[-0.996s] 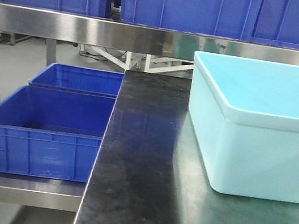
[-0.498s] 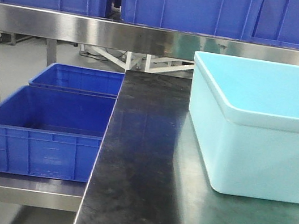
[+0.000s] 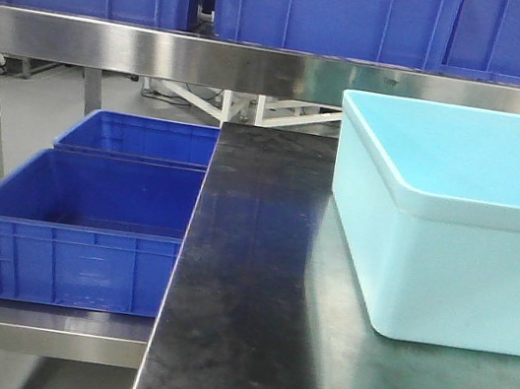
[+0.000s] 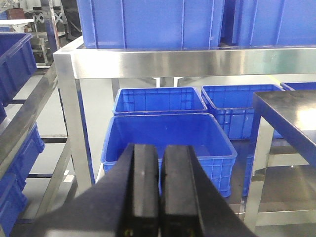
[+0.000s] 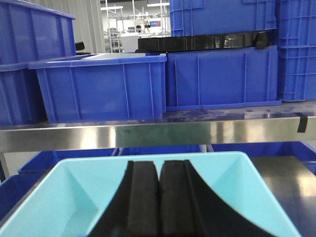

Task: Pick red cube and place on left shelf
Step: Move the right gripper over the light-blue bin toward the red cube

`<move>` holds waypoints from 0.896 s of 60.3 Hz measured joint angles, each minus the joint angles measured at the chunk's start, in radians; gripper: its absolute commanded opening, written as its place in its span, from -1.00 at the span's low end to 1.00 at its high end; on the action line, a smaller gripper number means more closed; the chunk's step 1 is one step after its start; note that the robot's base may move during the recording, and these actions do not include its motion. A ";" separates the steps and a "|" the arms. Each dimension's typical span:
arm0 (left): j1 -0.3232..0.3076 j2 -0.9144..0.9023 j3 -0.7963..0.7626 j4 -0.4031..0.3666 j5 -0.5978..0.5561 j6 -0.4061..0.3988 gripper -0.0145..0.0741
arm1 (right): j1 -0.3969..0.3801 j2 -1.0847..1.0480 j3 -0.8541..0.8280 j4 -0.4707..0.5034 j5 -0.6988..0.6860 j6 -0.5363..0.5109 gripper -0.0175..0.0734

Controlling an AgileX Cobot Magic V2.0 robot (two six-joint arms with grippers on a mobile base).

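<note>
The red cube is out of view in every frame. My left gripper (image 4: 160, 148) is shut with nothing between its black fingers and points toward a blue crate (image 4: 168, 138) on the low steel shelf (image 3: 38, 327) at the left. My right gripper (image 5: 159, 165) is also shut and empty. It hovers above the light blue bin (image 5: 64, 192), which stands on the dark table (image 3: 245, 282). From the front view neither gripper shows.
Two blue crates (image 3: 85, 225) sit one behind the other on the low left shelf. A steel rail (image 3: 164, 51) crosses above the table and carries several blue crates (image 3: 322, 5). Steel posts (image 4: 74, 108) frame the left rack. The light blue bin (image 3: 456, 217) fills the table's right side.
The front view has shifted slightly, so the crates and the bin sit a few pixels further right. A small reddish spot now shows just above the bin's near rim, at the right.
</note>
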 measured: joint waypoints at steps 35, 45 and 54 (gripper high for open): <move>0.000 0.000 0.000 0.000 0.000 0.000 -0.44 | 0.000 0.846 -0.652 0.000 0.233 0.000 -0.49; 0.000 0.000 0.000 0.000 0.000 0.000 -0.44 | 0.000 0.954 -0.774 -0.008 0.475 -0.039 -0.31; 0.000 0.000 0.000 0.000 0.000 0.000 -0.44 | 0.000 1.012 -0.834 -0.008 0.625 -0.098 0.37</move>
